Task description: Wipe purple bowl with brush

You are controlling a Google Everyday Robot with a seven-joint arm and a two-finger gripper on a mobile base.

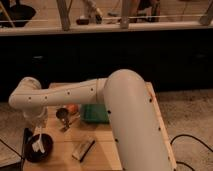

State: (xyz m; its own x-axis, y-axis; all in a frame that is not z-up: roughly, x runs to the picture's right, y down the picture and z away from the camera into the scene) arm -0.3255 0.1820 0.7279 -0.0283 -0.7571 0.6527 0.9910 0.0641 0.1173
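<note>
The purple bowl (pixel 38 149) sits at the front left corner of the wooden table (pixel 102 150). My gripper (pixel 37 134) hangs from the white arm (pixel 75 94) straight above the bowl, pointing down into it. It is shut on the brush (pixel 39 142), whose white handle reaches down inside the bowl. The bristle head is hidden against the dark inside of the bowl.
A tan rectangular block with a dark stripe (pixel 83 148) lies to the right of the bowl. A metal cup (pixel 63 115), an orange bowl (pixel 73 107) and a green tray (pixel 93 113) stand behind. My thick upper arm (pixel 132 125) covers the table's right side.
</note>
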